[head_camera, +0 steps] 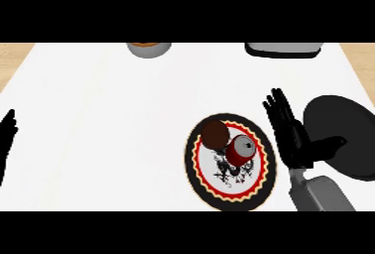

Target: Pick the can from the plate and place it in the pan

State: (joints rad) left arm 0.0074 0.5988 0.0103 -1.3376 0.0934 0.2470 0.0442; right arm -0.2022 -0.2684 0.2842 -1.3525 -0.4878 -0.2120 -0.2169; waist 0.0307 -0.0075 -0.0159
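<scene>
Your right hand (287, 141) holds nothing, its fingers (278, 111) straight and pressed together. The small red metal can (239, 150) stands upright just left of them on the round patterned plate (192, 163). The black pan (351, 124) is just right.

The right hand (293, 145) lies at 4 o'clock, fingers straight toward 12, thumb splayed toward 3; left hand (7, 144) rests, fingers up, at 9 o'clock.

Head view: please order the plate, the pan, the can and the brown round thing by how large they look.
1. the plate
2. the pan, though the picture's right edge cuts it off, so this is unsure
3. the can and the brown round thing: they look alike, so I do not rank them
</scene>
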